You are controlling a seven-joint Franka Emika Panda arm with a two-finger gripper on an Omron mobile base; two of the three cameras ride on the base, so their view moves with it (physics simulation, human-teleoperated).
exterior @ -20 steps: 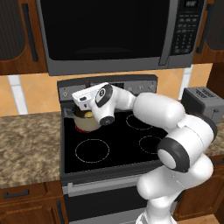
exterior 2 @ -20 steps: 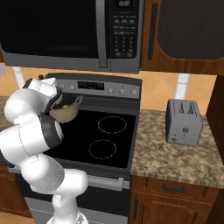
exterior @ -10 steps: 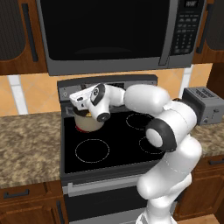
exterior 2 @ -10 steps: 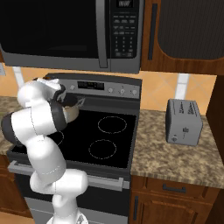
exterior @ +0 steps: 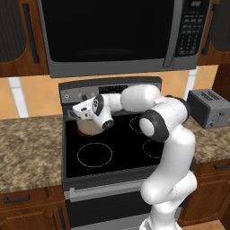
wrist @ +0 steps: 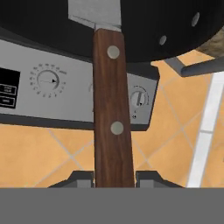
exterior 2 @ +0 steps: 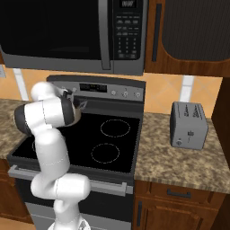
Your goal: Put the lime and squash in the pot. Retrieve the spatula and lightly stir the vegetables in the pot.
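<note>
The spatula [wrist: 113,109], a long brown wooden handle with 2 round silver studs and a flat grey metal blade at its far end, is held tight in the claw [wrist: 114,178]. In the hand view the 2 small dark finger tips [wrist: 81,178] press on the handle from both sides, so the claw is closed on it. The handle runs straight away from the claw and the blade goes in over the dark rim of the pot.

The small cream pot [exterior: 90,127] with a dark rim and dark inside sits right at the claw, on the back burner of the black stove top [exterior: 117,150]. In the left base view the white hand of the arm leans over the pot and hides most of its top. In the hand view the dark inside of the pot [wrist: 144,26] is just past the claw, with small silver dots on its wall and 1 grey side handle [wrist: 199,69] sticking out to the side.

I cannot see the lime or the squash, because the hand covers the pot.

Behind the claw and the pot is the grey stove panel with round knobs [wrist: 47,81]. Past it is the orange tiled wall [wrist: 57,148]. Above the claw hangs a big dark microwave [exterior: 112,33]. Far off to the side of the claw a grey toaster [exterior 2: 188,125] stands on the brown speckled stone counter [exterior 2: 179,164]
</note>
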